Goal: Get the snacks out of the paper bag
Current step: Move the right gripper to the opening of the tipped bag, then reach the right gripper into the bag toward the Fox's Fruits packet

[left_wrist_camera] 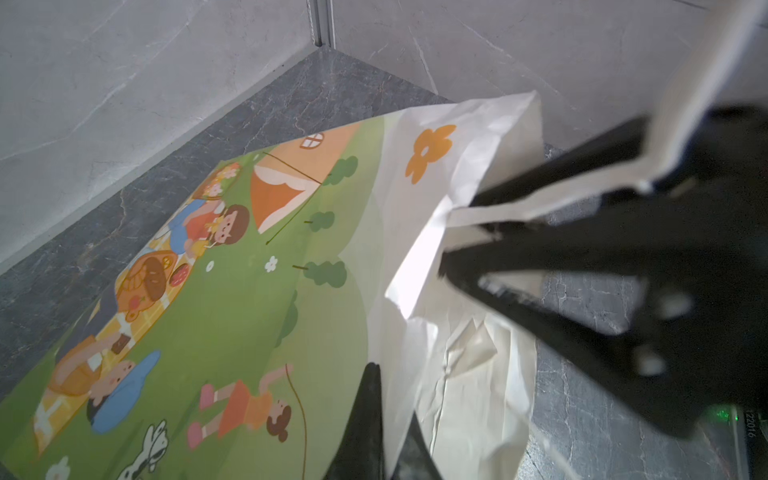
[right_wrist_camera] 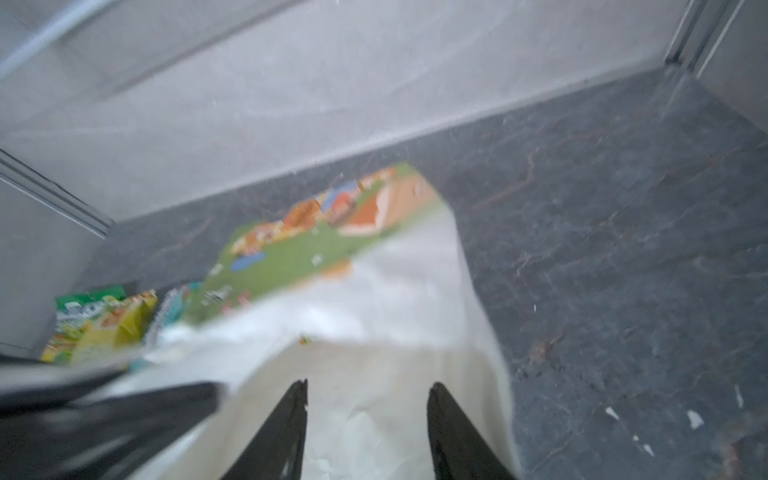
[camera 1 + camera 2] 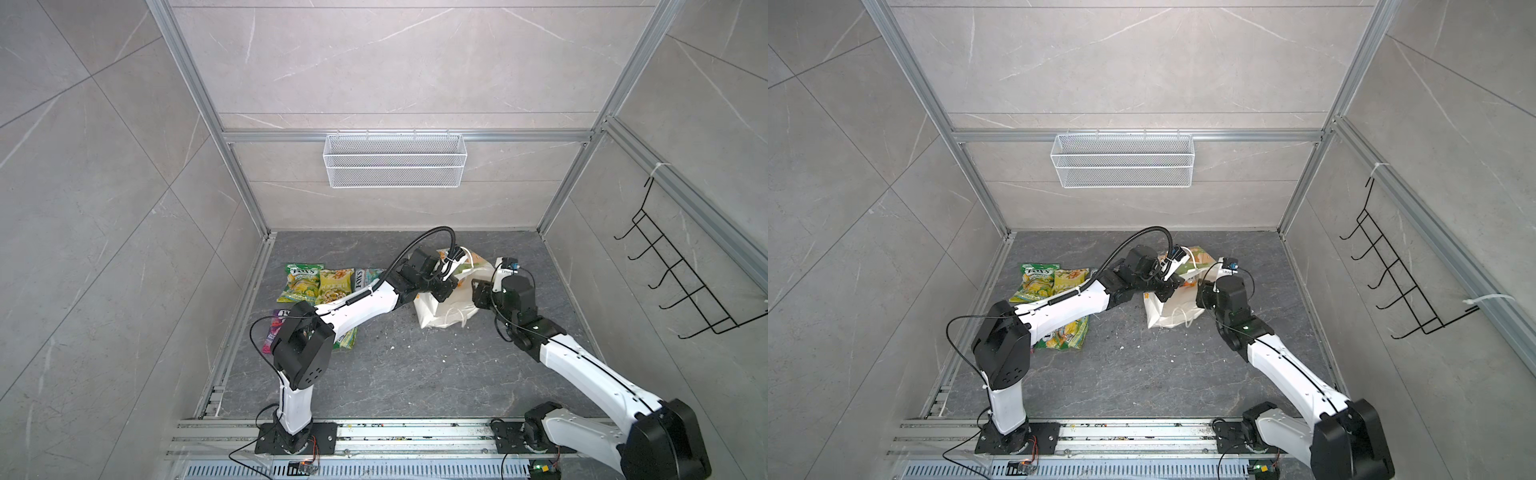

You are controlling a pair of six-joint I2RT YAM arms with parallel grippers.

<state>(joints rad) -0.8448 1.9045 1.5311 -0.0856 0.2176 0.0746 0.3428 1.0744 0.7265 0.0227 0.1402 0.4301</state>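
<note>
pinching the edge of the white flower-printed paper carrier bag [image 3: 440,316] on the dark stone floor [image 3: 395,365], the left gripper [image 1: 388,399] is gripping tight while the right gripper [image 2: 368,388] is hanging spread over it, empty. several glossy fox's snack packets [image 3: 316,284] are lying out beside it; whether more are hiding inside, i cannot tell.

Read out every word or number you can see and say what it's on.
"FOX'S": green packet.
"FOX'S", sideways: teal packet.
"122016": dark surface by a green light, left wrist view.
Yellow packet, purple packet, bag: print too small or blurred to read.
</note>
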